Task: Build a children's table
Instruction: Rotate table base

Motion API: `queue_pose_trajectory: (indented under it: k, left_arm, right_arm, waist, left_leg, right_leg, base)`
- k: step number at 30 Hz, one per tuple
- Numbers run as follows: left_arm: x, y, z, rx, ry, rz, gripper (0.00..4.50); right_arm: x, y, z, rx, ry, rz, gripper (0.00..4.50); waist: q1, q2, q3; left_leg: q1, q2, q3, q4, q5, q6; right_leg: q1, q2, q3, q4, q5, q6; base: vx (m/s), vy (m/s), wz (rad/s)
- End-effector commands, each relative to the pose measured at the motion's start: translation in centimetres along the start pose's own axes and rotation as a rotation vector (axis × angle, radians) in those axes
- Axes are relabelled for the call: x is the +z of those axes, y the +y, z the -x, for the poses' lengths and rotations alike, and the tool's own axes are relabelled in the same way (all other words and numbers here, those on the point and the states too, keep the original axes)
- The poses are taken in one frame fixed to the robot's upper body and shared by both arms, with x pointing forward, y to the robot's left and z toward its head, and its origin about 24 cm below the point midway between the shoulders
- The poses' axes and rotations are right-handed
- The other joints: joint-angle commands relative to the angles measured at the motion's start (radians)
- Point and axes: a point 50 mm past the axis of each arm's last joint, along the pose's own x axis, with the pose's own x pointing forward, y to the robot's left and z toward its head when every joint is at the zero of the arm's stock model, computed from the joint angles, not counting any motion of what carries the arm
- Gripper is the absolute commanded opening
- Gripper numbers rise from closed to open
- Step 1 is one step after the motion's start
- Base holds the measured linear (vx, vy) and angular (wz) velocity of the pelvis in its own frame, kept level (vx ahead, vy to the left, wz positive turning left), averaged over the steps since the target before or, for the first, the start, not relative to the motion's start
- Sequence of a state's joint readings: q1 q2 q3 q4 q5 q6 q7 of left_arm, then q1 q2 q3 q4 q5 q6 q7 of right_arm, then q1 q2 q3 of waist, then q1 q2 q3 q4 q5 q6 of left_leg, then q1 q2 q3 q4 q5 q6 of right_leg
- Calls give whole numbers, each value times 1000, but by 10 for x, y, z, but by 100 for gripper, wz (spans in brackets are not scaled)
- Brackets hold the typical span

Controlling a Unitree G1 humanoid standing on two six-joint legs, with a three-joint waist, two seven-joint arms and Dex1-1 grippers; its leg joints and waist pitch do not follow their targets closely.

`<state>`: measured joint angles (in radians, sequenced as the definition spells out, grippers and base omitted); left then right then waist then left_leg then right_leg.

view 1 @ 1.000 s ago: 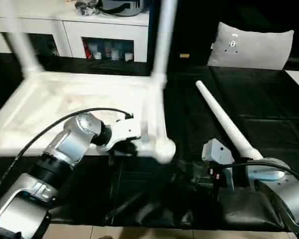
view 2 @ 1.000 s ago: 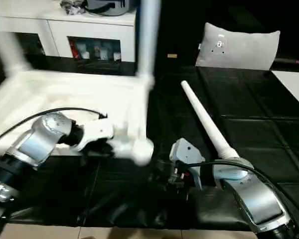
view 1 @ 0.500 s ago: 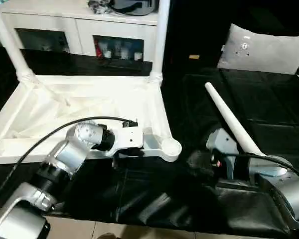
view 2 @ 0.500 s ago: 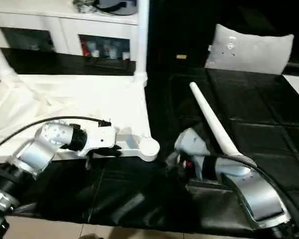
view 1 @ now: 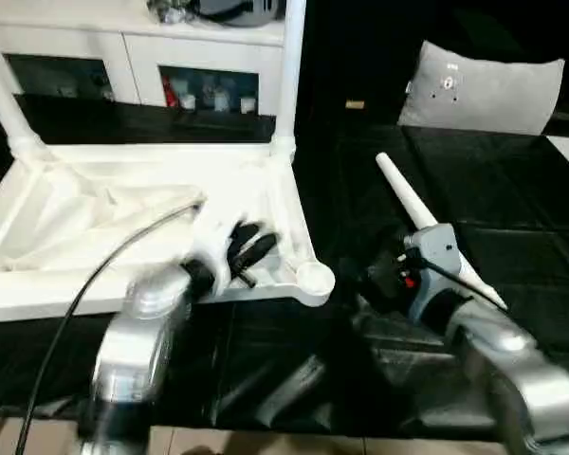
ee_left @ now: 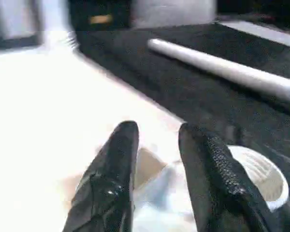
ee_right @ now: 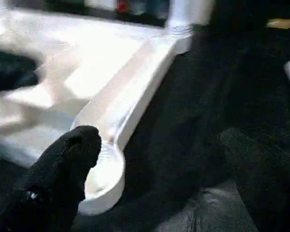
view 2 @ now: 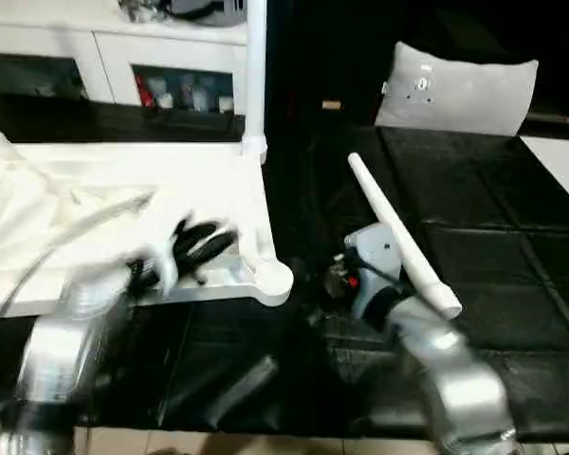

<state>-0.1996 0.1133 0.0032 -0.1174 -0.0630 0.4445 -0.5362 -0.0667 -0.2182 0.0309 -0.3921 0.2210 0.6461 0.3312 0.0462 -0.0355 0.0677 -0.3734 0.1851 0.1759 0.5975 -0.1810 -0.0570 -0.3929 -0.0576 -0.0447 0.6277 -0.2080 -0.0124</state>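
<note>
Black quilted matting (view 1: 493, 199) covers the work surface before me, with a white cabinet with shelves (view 1: 142, 57) along the far side and a grey cushion (view 1: 479, 90) lying at the far right. On the left part of the matting lies the small all-white plastic children's table (view 1: 104, 209), upside down, its ribbed underside facing up. Two long tapered round legs stand upright in its far corner sockets: one at the far left corner (view 1: 5, 95), one at the far right corner (view 1: 289, 76). The near right corner socket (view 1: 315, 278) is an open round ring with no leg in it. A third loose white tapered leg (view 1: 427, 223) lies flat on the matting to the right of the tabletop, apart from it, running from the far side toward me.

My left gripper (view 1: 247, 248) hovers over the tabletop's near right part, just beside that open socket; its two black fingers (ee_left: 111, 169) are parted with nothing between them. My right gripper (ee_right: 159, 169) is held well above the matting between the open socket and the loose leg, its black fingers (ee_right: 63, 164) spread wide and holding nothing. One finger lies close beside the socket ring; I cannot tell whether it touches.
</note>
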Motion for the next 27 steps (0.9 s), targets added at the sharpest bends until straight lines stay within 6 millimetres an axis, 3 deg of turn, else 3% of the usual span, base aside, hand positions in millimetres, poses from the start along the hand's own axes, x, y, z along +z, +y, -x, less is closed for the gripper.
queue_pose_trajectory:
  k: [1,4,5,6,7,8,9,10,11,12,14,16,17,18,20,22,23,27]
  left_arm:
    - [10,-3,4,55,-33,-21,159]
    - [4,-16,13,122,-32,20,159]
    - [2,-21,16,150,-42,56,159]
    - [1,-21,18,158,-48,63,159]
    - [-1,-22,22,186,-46,69,159]
    - [-1,-22,22,186,-46,69,159]
    - [-5,-21,30,249,-22,69,159]
    - [-5,-21,30,249,-22,69,159]
    - [-7,-20,34,273,-4,64,159]
    - [-6,-22,36,273,1,61,159]
    - [-5,-23,37,275,3,55,159]
    - [-3,-22,39,285,1,53,159]
    - [-2,-21,40,293,0,51,159]
    - [-1,-20,40,302,-8,57,159]
    - [1,-18,40,311,-16,59,159]
    - [1,-19,40,312,-14,55,159]
    - [2,-20,39,304,-14,54,159]
    - [4,-23,39,293,-7,55,159]
  right_arm:
    - [6,1,2,-43,-35,22,450]
    - [7,7,2,-61,-45,7,450]
    - [7,10,4,-57,-56,7,450]
    - [6,11,5,-53,-59,5,450]
    - [4,13,6,-49,-55,0,450]
    - [4,13,6,-49,-55,0,450]
    - [1,15,8,-47,-47,2,450]
    - [1,15,8,-47,-47,2,450]
    - [0,16,9,-54,-47,12,450]
    - [2,16,9,-56,-72,22,450]
    - [3,18,10,-31,-84,-1,450]
    - [2,18,10,-35,-64,11,450]
    - [1,18,10,-41,-59,13,450]
    - [4,19,8,-36,-86,0,450]
    - [7,21,7,-24,-119,-17,450]
    - [8,20,6,-48,-122,-25,450]
    - [8,21,6,-51,-123,-34,450]
    - [9,20,7,-86,-133,-53,450]
  waist:
    - [-7,-4,-48]
    - [-11,-12,-38]
    - [-17,-15,-34]
    - [-23,-8,-31]
    - [-32,-14,-28]
    - [-35,-10,-29]
    - [-37,5,-29]
    - [-42,-1,-29]
    - [-48,-11,-25]
    - [-48,-16,-24]
    - [-45,-22,-25]
    - [-44,-24,-23]
    - [-43,-19,-22]
    - [-45,-22,-24]
    - [-44,-16,-22]
    - [-45,-17,-21]
    - [-42,-6,-16]
    - [-43,-10,-15]
  left_leg:
    - [9,44,-16,-75,-233,8]
    - [11,45,-18,-80,-276,-1]
    - [8,48,-24,-84,-288,-16]
    - [17,55,-30,-89,-330,-36]
    - [20,59,-37,-92,-364,-45]
    - [18,60,-40,-94,-367,-44]
    - [13,60,-43,-96,-358,-47]
    - [11,64,-43,-96,-354,-46]
    - [6,53,-36,-91,-359,-43]
    - [-1,39,-28,-83,-352,-38]
    - [-6,35,-25,-79,-315,-22]
    - [-4,39,-25,-81,-299,-9]
    - [-1,42,-26,-82,-291,-9]
    - [-2,44,-25,-83,-283,-9]
    - [-1,45,-25,-85,-278,-12]
    - [1,45,-24,-86,-281,-13]
    - [2,45,-25,-89,-284,-18]
    - [3,43,-23,-87,-305,-27]
  right_leg:
    - [29,-66,49,-98,-287,-121]
    - [21,-62,49,-106,-339,-85]
    - [22,-54,43,-104,-341,-67]
    - [15,-41,36,-109,-342,-54]
    - [13,-30,27,-113,-329,-42]
    - [17,-30,25,-112,-313,-43]
    - [22,-32,24,-111,-271,-48]
    - [23,-31,25,-115,-248,-48]
    - [22,-32,27,-117,-261,-41]
    - [21,-45,36,-119,-305,-24]
    - [19,-58,47,-123,-372,0]
    - [15,-60,51,-123,-390,-5]
    - [12,-58,51,-120,-365,-16]
    - [15,-56,51,-116,-327,-28]
    - [14,-57,52,-113,-282,-46]
    - [15,-56,52,-110,-260,-54]
    - [13,-56,54,-110,-250,-56]
    - [14,-57,56,-112,-272,-52]
  base:
    - [0,0,0]
    - [0,0,0]
    - [0,0,0]
    - [0,0,0]
    - [0,0,0]
    - [0,0,0]
    - [0,0,0]
    - [0,0,0]
    - [0,0,0]
    - [0,0,0]
    - [0,0,0]
    - [0,0,0]
    - [0,0,0]
    - [0,0,0]
    - [0,0,0]
    - [0,0,0]
    - [0,0,0]
    - [0,0,0]
